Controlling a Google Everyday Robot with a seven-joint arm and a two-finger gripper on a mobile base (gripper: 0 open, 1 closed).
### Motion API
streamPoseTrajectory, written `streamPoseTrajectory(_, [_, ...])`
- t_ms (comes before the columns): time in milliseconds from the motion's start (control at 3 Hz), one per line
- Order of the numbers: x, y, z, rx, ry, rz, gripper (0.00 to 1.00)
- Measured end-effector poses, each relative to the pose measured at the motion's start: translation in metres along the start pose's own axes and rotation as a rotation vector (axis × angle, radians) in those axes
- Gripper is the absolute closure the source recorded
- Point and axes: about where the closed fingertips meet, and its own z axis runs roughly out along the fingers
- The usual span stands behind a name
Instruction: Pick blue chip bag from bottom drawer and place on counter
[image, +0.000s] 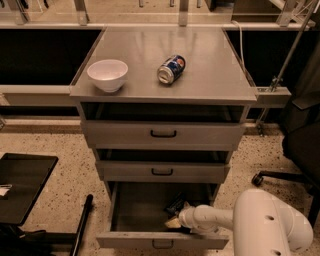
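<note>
The bottom drawer (131, 214) is pulled open under two shallower drawers. A dark crinkled bag, the blue chip bag (176, 203), lies at the drawer's back right and is partly hidden. My gripper (173, 222) reaches into the drawer from the right on a white arm (215, 219). Its pale tip sits just in front of and below the bag, close to it or touching it. The counter (210, 75) is the grey top of the cabinet.
A white bowl (107, 74) stands on the counter's left. A blue soda can (171, 68) lies on its side near the middle. A black tray (22, 185) is at the lower left, a black office chair (300, 145) at the right.
</note>
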Motion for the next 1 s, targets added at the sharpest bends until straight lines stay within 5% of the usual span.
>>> streamPoseTrajectory(1000, [0.0, 0.0001, -0.0001, 0.0, 0.0, 0.0, 0.89])
